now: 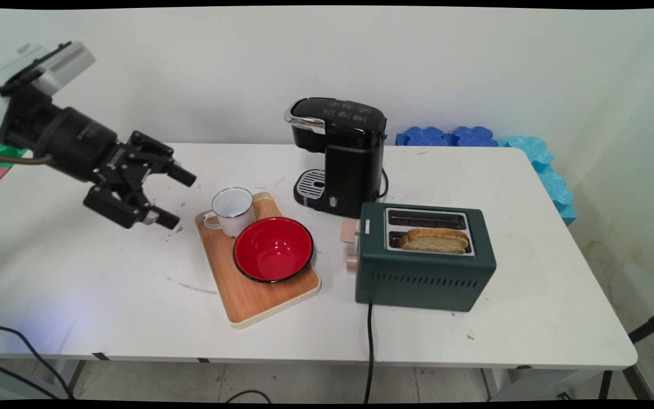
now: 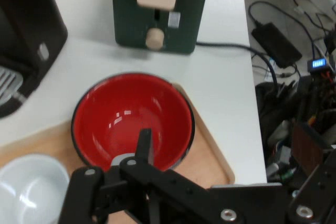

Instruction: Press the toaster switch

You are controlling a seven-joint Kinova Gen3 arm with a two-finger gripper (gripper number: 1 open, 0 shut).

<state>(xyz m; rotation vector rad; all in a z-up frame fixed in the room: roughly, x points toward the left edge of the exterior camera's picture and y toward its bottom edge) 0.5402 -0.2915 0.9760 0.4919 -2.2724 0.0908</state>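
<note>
White table (image 1: 105, 295), claw (image 1: 182, 196) spread wide beside tray (image 1: 247, 309); toast (image 1: 435, 241) shows from above only, bowl (image 2: 131, 121) sits mid hand view

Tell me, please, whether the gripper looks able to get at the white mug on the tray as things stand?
Probably yes. The gripper hangs open just left of the white mug, with only bare table between them. The red bowl sits against the mug's far side on the wooden tray, leaving the near side free.
</note>
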